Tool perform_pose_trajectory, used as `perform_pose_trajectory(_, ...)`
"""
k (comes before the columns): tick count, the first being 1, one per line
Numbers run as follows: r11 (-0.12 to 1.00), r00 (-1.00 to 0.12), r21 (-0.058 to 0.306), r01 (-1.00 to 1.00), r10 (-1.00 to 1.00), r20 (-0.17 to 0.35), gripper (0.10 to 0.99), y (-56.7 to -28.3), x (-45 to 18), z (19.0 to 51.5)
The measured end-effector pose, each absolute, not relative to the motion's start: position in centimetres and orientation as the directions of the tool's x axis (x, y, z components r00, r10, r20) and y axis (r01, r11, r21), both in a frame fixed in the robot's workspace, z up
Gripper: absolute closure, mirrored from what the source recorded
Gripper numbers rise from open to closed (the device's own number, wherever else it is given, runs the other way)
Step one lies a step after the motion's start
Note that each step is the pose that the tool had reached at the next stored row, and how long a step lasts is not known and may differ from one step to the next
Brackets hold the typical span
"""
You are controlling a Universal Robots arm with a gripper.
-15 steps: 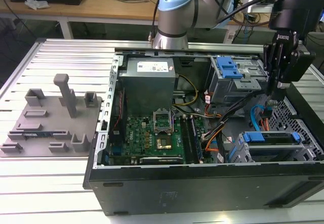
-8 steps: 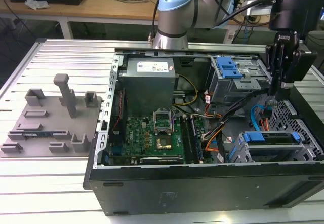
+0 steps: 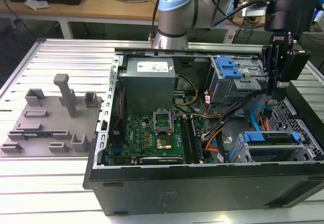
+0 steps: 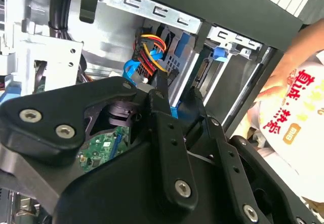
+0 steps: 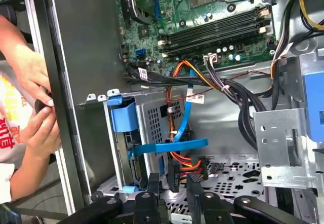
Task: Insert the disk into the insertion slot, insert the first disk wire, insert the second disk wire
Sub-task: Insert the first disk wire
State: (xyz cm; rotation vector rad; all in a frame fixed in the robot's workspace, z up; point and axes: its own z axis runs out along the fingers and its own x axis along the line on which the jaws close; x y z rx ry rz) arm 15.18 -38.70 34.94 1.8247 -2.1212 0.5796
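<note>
The disk (image 3: 271, 138), held in its blue carrier, sits inside the insertion slot (image 3: 299, 152), a grey perforated cage at the exterior view's right. My gripper (image 3: 277, 98) reaches down into the case just behind that cage. In the first wrist view the gripper (image 5: 173, 181) is part open around the black plug of the first disk wire (image 5: 188, 162), an orange, red and black bundle beside the cage (image 5: 152, 117). The second disk wire (image 5: 172, 146), flat and light blue, curves loosely across just above the plug. The second wrist view shows the gripper (image 4: 178, 95), the orange bundle (image 4: 149, 51) and the blue cable (image 4: 130, 68).
A bay with a blue latch plate (image 3: 228, 68) stands behind the gripper. The motherboard (image 3: 157, 133) and power supply (image 3: 149, 82) fill the case's middle. A grey fixture plate (image 3: 50, 122) lies outside on the left. A person's hands (image 5: 35, 82) rest at the case wall.
</note>
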Motion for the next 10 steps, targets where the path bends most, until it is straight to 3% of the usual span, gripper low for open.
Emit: perform_pose_trajectory(10,0.120,-0.161,-0.117,-0.986,-0.868,0.470,0.737,-38.81,15.04,34.17)
